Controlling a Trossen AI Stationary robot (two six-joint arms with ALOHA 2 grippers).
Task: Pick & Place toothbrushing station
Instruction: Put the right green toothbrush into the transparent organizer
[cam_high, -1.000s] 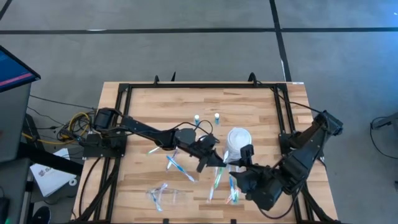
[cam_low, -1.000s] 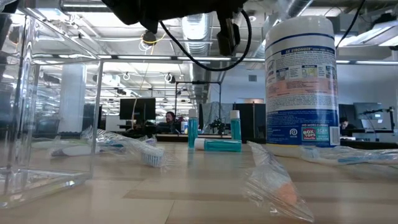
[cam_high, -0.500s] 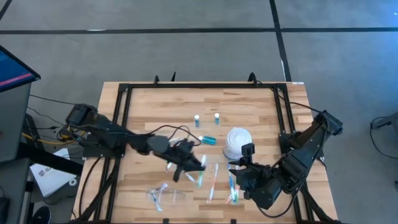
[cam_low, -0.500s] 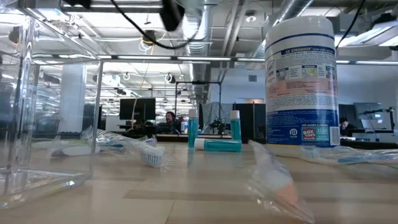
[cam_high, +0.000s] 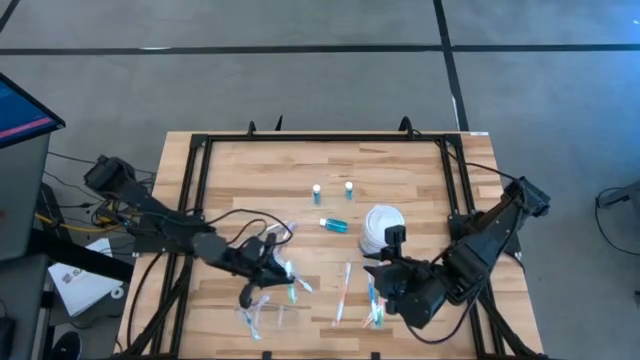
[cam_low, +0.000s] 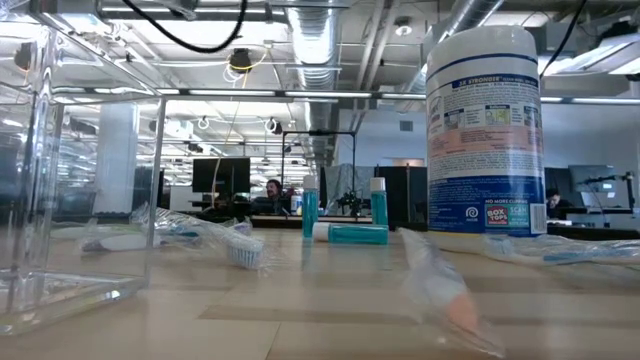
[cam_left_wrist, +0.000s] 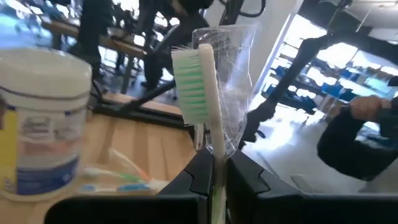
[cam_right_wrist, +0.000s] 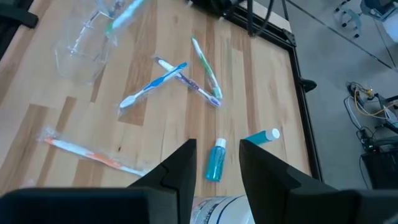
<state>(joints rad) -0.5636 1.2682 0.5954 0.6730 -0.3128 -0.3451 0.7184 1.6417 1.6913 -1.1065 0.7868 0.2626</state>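
Observation:
My left gripper (cam_high: 272, 278) hangs over the near left of the table, shut on a wrapped toothbrush with green bristles (cam_left_wrist: 194, 81). My right gripper (cam_right_wrist: 216, 163) stands open above the near right. Nothing is between its fingers. Below it one small blue bottle (cam_right_wrist: 216, 160) stands and another (cam_right_wrist: 262, 137) lies on its side. Two bottles (cam_high: 316, 190) (cam_high: 349, 187) stand farther back. Loose toothbrushes (cam_right_wrist: 153, 84) (cam_right_wrist: 206, 59) lie flat on the wood, and an orange one in a wrapper (cam_right_wrist: 87, 154). My left gripper pinches the toothbrush's handle (cam_left_wrist: 217, 163) between its two fingers, through the clear wrapper. The fingers point about level, along the handle. The green-bristled head (cam_left_wrist: 194, 81) sticks out past the fingertips, lifted clear of the table.
A white tub of wipes (cam_high: 381, 228) stands right of centre, close to my right gripper. A clear plastic container (cam_high: 262, 315) sits near the front edge, just in front of my left gripper. More toothbrushes (cam_high: 343, 290) (cam_high: 375, 300) lie at the near right. A black frame (cam_high: 320, 140) borders the table.
My left gripper has carried the green toothbrush from beside the white tub toward the table's left and near edges, rolling as it went. The toothbrush stays lifted clear. It now hangs just behind the clear container.

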